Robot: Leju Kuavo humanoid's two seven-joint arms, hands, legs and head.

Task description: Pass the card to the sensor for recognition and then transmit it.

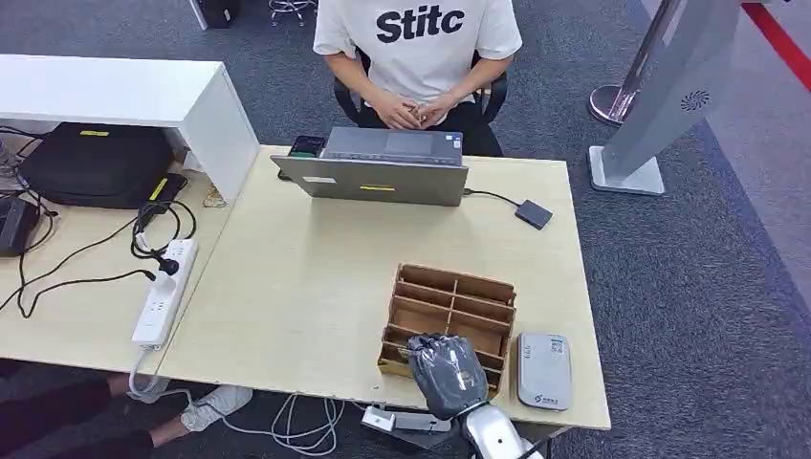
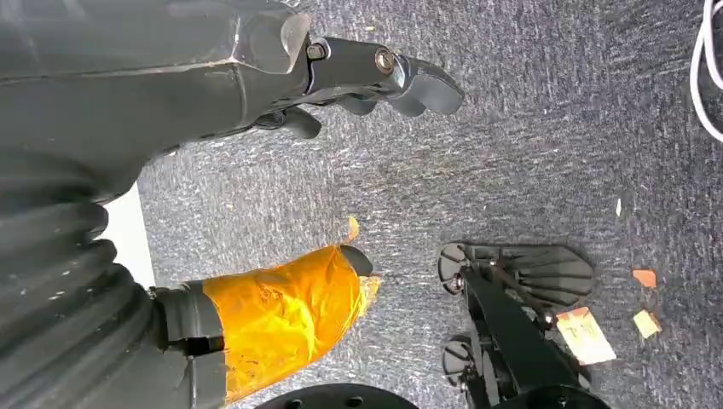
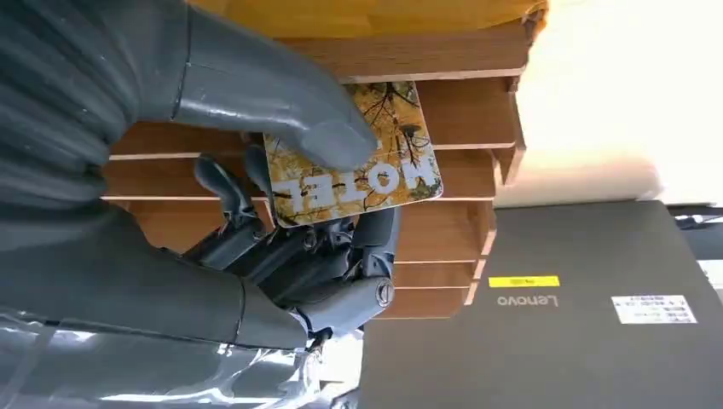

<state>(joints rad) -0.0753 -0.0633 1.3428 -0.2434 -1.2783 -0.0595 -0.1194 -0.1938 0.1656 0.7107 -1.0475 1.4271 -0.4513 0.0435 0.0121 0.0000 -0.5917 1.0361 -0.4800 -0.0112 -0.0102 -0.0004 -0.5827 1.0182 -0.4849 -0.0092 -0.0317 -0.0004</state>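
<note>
The right hand (image 1: 448,373) pinches the card (image 3: 351,158) above the wooden rack (image 1: 449,311) at the tabletop's (image 1: 316,287) near edge. The left hand (image 2: 213,68) hangs empty, fingers loosely curled. Lift clear, then lay the card flat over the sensor (image 1: 544,370) wired to the laptop.

Floor is dark grey carpet (image 1: 660,287); light wood table (image 1: 306,277) in the middle w/ a second light desk (image 1: 76,316) butted against its left side. Far left stands a white cabinet (image 1: 124,91), a black office chair (image 1: 493,91) sits at the table's far edge, and far right a grey kiosk stand (image 1: 660,96) beside a chrome post base (image 1: 612,100) w/ a red strip (image 1: 779,38) running across the carpet. Lighting even, no strong shadows.
</note>
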